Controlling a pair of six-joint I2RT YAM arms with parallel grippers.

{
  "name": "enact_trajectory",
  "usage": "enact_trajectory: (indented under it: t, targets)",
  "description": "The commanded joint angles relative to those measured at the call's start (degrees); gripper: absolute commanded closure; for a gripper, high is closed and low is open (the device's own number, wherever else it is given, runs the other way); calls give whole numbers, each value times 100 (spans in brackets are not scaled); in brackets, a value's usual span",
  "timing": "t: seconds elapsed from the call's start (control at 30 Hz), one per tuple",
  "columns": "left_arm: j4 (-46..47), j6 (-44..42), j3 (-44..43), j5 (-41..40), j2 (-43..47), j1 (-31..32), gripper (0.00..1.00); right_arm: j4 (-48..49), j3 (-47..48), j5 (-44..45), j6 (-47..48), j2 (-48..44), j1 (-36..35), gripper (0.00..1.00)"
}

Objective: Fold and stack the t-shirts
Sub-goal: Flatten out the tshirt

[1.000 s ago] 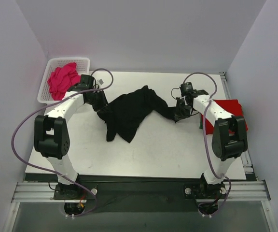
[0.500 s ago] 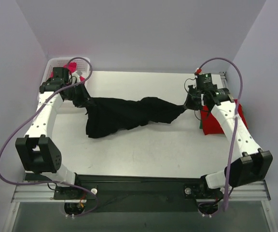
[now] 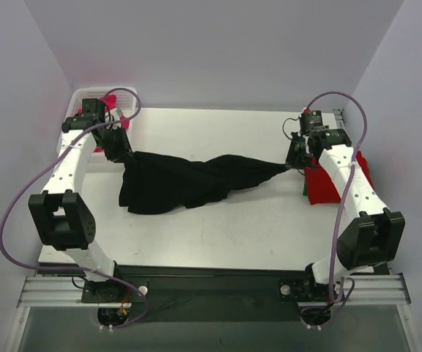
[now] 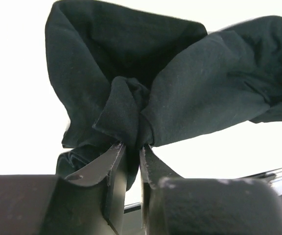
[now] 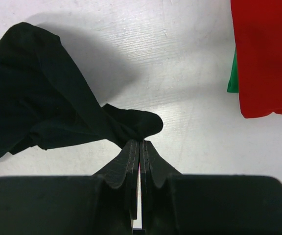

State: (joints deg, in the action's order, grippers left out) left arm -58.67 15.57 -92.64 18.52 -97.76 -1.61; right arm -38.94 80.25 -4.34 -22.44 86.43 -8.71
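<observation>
The black t-shirt (image 3: 189, 180) is stretched across the table between my two grippers, sagging onto the tabletop in the middle. My left gripper (image 3: 120, 152) is slightly open around its left end; bunched black cloth (image 4: 131, 105) shows pinched between the fingers. My right gripper (image 3: 294, 163) is shut on the right end, holding a thin fold of the black cloth (image 5: 131, 125). The red t-shirt (image 3: 330, 183) lies folded at the right table edge, also in the right wrist view (image 5: 266, 54). The magenta-pink t-shirt (image 3: 111, 100) peeks from the basket behind my left arm.
A white mesh basket (image 3: 79, 99) stands at the back left corner, mostly behind the left arm. A bit of green (image 5: 233, 81) shows under the red shirt's edge. Grey walls close in the back and sides.
Both grippers have moved apart, the left toward the far left, the right toward the right edge. The black t-shirt is stretched wider between them, its held ends now higher above the table.
</observation>
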Motion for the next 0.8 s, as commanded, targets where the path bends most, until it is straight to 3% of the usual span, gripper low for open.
enact_trajectory:
  t: [0.0, 0.03, 0.13, 0.33, 0.5, 0.63, 0.77]
  targets:
    - [-127, -336, -291, -174, 458, -24, 75, -184, 307, 91, 46, -197, 27, 100]
    - [-83, -327, -46, -165, 537, -24, 68, -184, 359, 100, 46, -232, 45, 100]
    - [23, -266, 412, -392, 871, -24, 61, -184, 369, 117, 20, -399, 89, 100]
    - [-21, -143, 1239, -1016, 1267, -24, 53, -193, 167, -58, -50, -496, 142, 100]
    - [319, 226, 1940, -1000, 1566, 108, 40, -184, -27, -331, -94, -206, 142, 100]
    - [918, 587, 2724, -789, 1593, 73, 38, -176, -44, -489, -51, 5, 142, 100]
    - [1129, 824, 3067, -1175, 1601, -93, 39, -176, -62, -586, -24, 49, 142, 100]
